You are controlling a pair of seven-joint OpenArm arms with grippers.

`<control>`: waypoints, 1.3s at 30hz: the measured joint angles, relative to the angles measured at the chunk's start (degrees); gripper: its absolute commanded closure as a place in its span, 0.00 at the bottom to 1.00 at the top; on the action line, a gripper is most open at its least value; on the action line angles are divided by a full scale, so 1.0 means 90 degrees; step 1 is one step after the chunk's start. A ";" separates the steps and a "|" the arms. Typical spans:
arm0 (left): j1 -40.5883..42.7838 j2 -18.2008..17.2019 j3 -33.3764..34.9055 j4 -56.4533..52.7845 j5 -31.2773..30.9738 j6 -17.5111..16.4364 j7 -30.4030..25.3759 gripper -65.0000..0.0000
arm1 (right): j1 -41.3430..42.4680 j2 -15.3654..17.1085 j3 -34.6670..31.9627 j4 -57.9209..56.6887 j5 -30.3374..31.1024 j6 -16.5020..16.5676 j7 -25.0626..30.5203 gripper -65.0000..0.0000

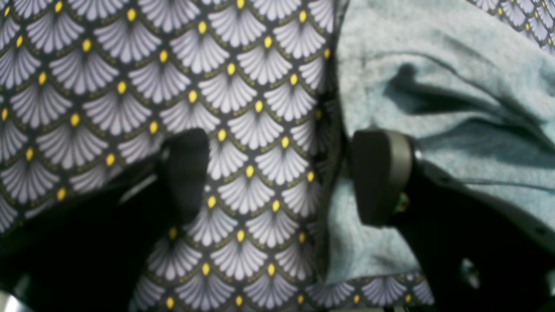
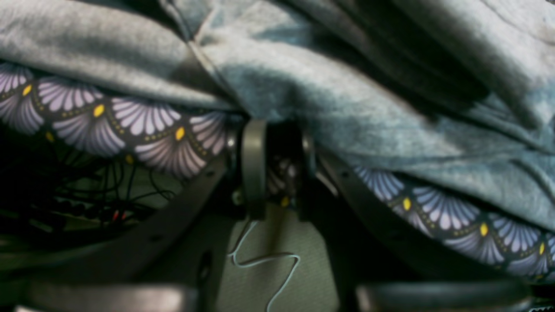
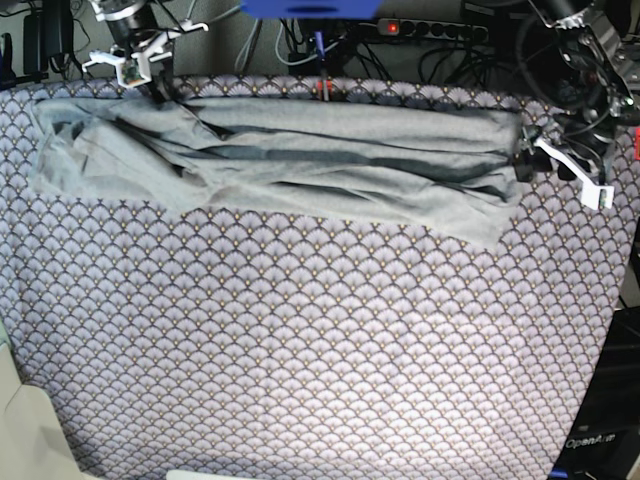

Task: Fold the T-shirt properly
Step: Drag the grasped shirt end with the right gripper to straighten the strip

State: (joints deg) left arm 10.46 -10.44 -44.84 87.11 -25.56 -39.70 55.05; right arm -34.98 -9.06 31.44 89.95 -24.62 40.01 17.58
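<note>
The grey T-shirt [image 3: 300,150] lies bunched in long folds across the far part of the table. My right gripper [image 3: 140,75] is at the shirt's far edge, a quarter of the way in from its left end, by the table's back edge. In the right wrist view its fingers [image 2: 253,164] stand close together, my right gripper [image 2: 278,167] part open at the T-shirt [image 2: 329,104], whose fabric gathers at their tips. My left gripper [image 3: 535,155] sits at the shirt's right end. Seen from the left wrist, my left gripper [image 1: 282,173] is wide open and straddles the edge of the T-shirt [image 1: 455,86], with nothing held.
A purple-white scallop-patterned cloth [image 3: 300,350] covers the whole table and hangs over its back edge [image 2: 143,125]. Cables and a power strip [image 3: 430,28] run behind the table. A pale box corner [image 3: 30,430] shows at the near left.
</note>
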 measured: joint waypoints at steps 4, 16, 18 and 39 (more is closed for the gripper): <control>0.0000 0.0000 0.0000 0.0000 0.0000 0.0000 0.0002 0.23 | -0.0019 -0.0002 0.0007 -0.0002 0.0015 0.0000 0.0027 0.79; 0.0000 0.0002 0.0000 0.0000 -0.0002 0.0000 0.0000 0.23 | -0.0039 -0.0002 0.0287 0.0112 -0.0007 0.0000 -0.0041 0.49; 0.0002 0.0000 0.0000 0.0000 0.0000 0.0002 0.0000 0.23 | -0.0039 -0.0002 0.0279 0.0107 -0.0007 0.0000 -0.0041 0.49; 0.0000 0.0015 0.0000 0.0000 0.0000 0.0000 0.0000 0.23 | 0.0024 0.0053 0.0046 -0.0641 0.0350 -0.0117 0.0612 0.50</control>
State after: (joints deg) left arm 10.46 -10.31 -44.84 87.11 -25.56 -39.70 55.05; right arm -34.76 -8.58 31.86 84.18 -21.47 38.96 23.09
